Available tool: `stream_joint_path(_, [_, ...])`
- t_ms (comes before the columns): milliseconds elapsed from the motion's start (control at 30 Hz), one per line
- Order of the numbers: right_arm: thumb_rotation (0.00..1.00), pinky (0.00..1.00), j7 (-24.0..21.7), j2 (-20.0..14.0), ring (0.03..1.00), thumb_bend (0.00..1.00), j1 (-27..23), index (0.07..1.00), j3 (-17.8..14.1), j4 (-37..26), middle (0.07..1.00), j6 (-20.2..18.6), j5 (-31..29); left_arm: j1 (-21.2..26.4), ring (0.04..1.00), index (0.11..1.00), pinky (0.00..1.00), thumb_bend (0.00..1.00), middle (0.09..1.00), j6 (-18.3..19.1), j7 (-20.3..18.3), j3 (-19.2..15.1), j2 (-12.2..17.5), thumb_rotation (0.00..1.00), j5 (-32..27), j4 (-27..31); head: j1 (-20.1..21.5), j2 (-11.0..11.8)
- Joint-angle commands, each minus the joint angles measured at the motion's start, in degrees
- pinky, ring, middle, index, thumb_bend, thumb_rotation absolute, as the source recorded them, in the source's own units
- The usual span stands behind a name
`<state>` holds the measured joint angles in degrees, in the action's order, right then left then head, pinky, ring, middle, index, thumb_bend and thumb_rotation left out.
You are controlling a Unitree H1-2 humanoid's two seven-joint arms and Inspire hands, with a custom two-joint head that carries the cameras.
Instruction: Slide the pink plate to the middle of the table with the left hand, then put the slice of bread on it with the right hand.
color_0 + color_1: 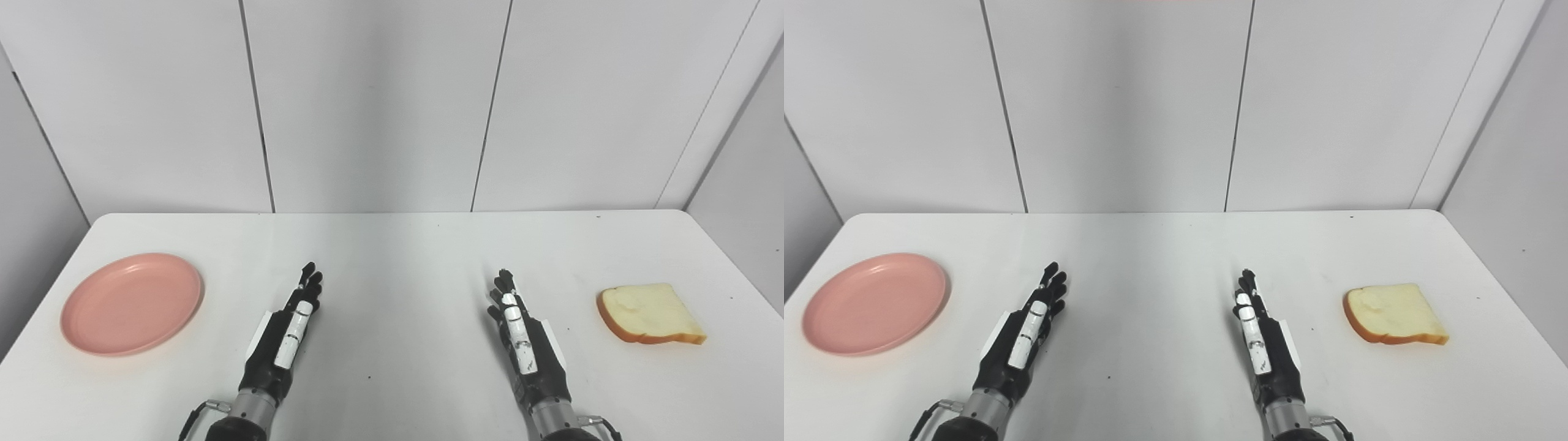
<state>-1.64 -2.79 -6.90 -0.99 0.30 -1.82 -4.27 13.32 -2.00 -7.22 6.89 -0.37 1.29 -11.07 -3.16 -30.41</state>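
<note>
1. Near the front edge of the table, our left hand (288, 334) lies over the surface with its fingers stretched forward and close together, holding nothing.
2. Our right hand (520, 331) mirrors it on the other side, fingers also straight, side by side and holding nothing; the 2 hands are well apart.
3. Out to the left of the left hand, clear of it, sits the round pink plastic plate (131, 303), near the table's left edge and with nothing on it.
4. Out to the right of the right hand, apart from it, the pale slice of bread with a brown crust (649, 313) lies flat.
5. Both rest on the smooth white table (392, 245), backed by grey wall panels (373, 104).
</note>
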Motion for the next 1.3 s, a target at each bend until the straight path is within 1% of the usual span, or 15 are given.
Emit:
stream_joint_path(0, [1.00, 0.98, -0.6, 0.2, 0.988, 0.29, 0.1, 1.000, 0.4, -0.6, 1.000, -1.6, -0.1, -1.7, 1.000, 1.000, 1.00, 0.67, 1.000, 3.0, -0.4, 0.7, 0.4, 1.00, 0.7, -0.1, -0.1, -0.1])
stream_joint_path(100, [1.00, 0.98, -0.7, 0.0, 0.989, 0.28, 0.1, 1.000, 0.5, -0.4, 1.000, -1.4, 0.1, -1.6, 1.000, 1.000, 1.00, 0.64, 1.000, 2.8, -0.4, 0.8, 0.6, 1.00, 0.9, -0.1, -0.1, -0.1])
stream_joint_path(167, [1.00, 0.97, -0.5, 0.0, 0.986, 0.29, 0.1, 1.000, 0.5, -0.1, 1.000, -1.2, 0.3, -1.5, 1.000, 1.000, 1.00, 0.67, 1.000, 2.8, 0.7, 1.0, 0.5, 1.00, 2.2, -0.3, -0.1, -0.1])
stream_joint_path(333, [1.00, 0.97, -0.6, -0.1, 0.982, 0.29, 0.0, 1.000, 0.5, 0.2, 1.000, -0.9, 0.2, -1.4, 1.000, 1.000, 1.00, 0.69, 1.000, 1.4, -0.4, 0.7, 0.6, 1.00, 0.7, -1.0, -0.1, -0.2])
stream_joint_path(467, [1.00, 0.97, -0.7, 0.0, 0.983, 0.30, 0.1, 1.000, 0.3, 0.0, 1.000, -1.2, -0.2, -1.4, 1.000, 1.000, 1.00, 0.65, 1.000, 1.7, -0.8, 0.4, 0.4, 1.00, -0.4, -1.0, -0.1, -0.2])
stream_joint_path(500, [1.00, 0.97, -0.7, 0.0, 0.983, 0.30, 0.0, 1.000, 0.4, 0.1, 1.000, -1.1, -0.2, -1.4, 1.000, 1.000, 1.00, 0.65, 1.000, 2.0, -0.5, 0.8, 0.6, 1.00, 0.3, -0.9, -0.1, -0.2])
stream_joint_path(533, [1.00, 0.97, -0.8, -0.1, 0.983, 0.30, 0.0, 1.000, 0.3, 0.1, 1.000, -1.1, -0.3, -1.3, 1.000, 1.000, 1.00, 0.66, 1.000, 2.0, -1.2, 0.2, 0.3, 1.00, -1.4, -1.2, -0.1, -0.2])
stream_joint_path(600, [1.00, 0.98, -0.9, -0.1, 0.986, 0.30, 0.0, 1.000, 0.3, 0.0, 1.000, -1.2, -0.5, -1.2, 1.000, 1.000, 1.00, 0.67, 1.000, 1.4, -0.2, 0.8, 0.5, 1.00, 0.5, -1.6, -0.1, -0.2])
stream_joint_path(667, [1.00, 0.98, -1.0, -0.1, 0.988, 0.30, 0.0, 1.000, 0.4, -0.2, 1.000, -1.5, -0.7, -1.3, 1.000, 1.000, 1.00, 0.67, 1.000, 1.7, -0.3, 1.0, 0.7, 1.00, 1.0, -1.1, -0.1, -0.3])
stream_joint_path(767, [1.00, 0.98, -0.8, -0.1, 0.986, 0.30, 0.2, 1.000, 0.6, -0.4, 1.000, -1.4, -0.3, -1.4, 1.000, 1.000, 1.00, 0.67, 1.000, 2.5, -1.4, 0.6, 0.5, 1.00, -0.9, -0.9, -0.1, -0.3])
stream_joint_path(900, [1.00, 0.98, -0.4, 0.0, 0.983, 0.29, 0.0, 1.000, 0.6, -0.4, 1.000, -1.6, 0.0, -1.5, 1.000, 1.000, 1.00, 0.68, 1.000, 2.0, 0.1, 0.6, 0.3, 1.00, 0.6, -0.8, -0.1, -0.3])
stream_joint_path(1033, [1.00, 0.97, -0.6, -0.3, 0.982, 0.29, 0.0, 1.000, 0.7, -0.1, 1.000, -1.0, 0.4, -1.6, 1.000, 1.000, 1.00, 0.65, 1.000, 2.4, -0.3, 0.6, 0.2, 1.00, 0.1, -0.6, -0.1, -0.3])
stream_joint_path(1100, [1.00, 0.97, -0.8, -0.3, 0.983, 0.29, 0.1, 1.000, 0.6, 0.2, 1.000, -0.6, 0.2, -1.6, 1.000, 1.000, 1.00, 0.66, 1.000, 2.9, -0.4, 0.9, 0.5, 1.00, 0.5, -0.2, -0.3, -0.2])
stream_joint_path(1167, [1.00, 0.97, -0.9, -0.3, 0.984, 0.30, 0.1, 1.000, 0.4, 0.2, 1.000, -0.8, -0.3, -1.6, 1.000, 1.000, 1.00, 0.68, 1.000, 3.3, -0.4, 1.1, 0.7, 1.00, 1.0, 0.1, -0.5, 0.0])
stream_joint_path(1267, [1.00, 0.97, -0.5, -0.1, 0.979, 0.29, 0.3, 0.998, 0.4, -0.4, 0.997, -1.1, 0.0, -1.6, 1.000, 1.000, 1.00, 0.65, 1.000, 3.4, -0.6, 0.8, 0.2, 1.00, -0.1, -0.2, -1.5, 0.3])
